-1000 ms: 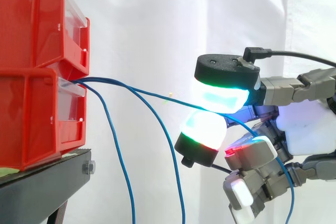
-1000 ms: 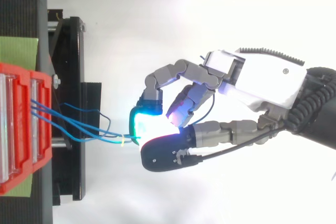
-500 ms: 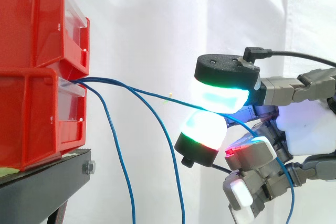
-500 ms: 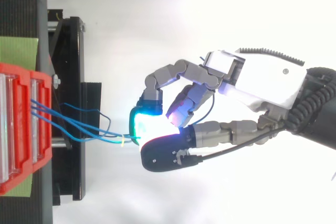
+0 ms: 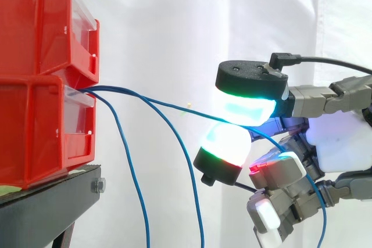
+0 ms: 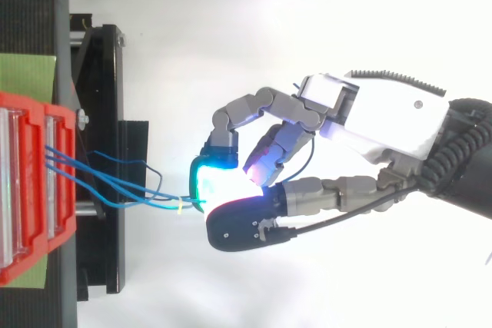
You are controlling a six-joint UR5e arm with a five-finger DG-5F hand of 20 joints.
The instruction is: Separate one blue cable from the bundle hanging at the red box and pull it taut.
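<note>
Several blue cables come out of the lower red box [image 5: 40,132] at its clear front lip. One blue cable [image 5: 168,105] runs nearly straight to the right, from the box into my hand [image 5: 340,143], where two glowing pads [image 5: 244,107] pinch it. Past the pinch it drops down behind the curled fingers. Two other blue cables [image 5: 132,178] hang loose from the box towards the floor. From above, the bundle [image 6: 115,186] fans from the red box [image 6: 31,190] to the pinch point by a small yellow tag [image 6: 178,206]. The hand [image 6: 384,124] is shut on the cable.
A second red box [image 5: 43,21] is stacked on the lower one. Both rest on a black stand [image 5: 46,201] with a bolt at its corner. A white curtain hangs behind. A green sheet [image 6: 27,74] lies under the boxes.
</note>
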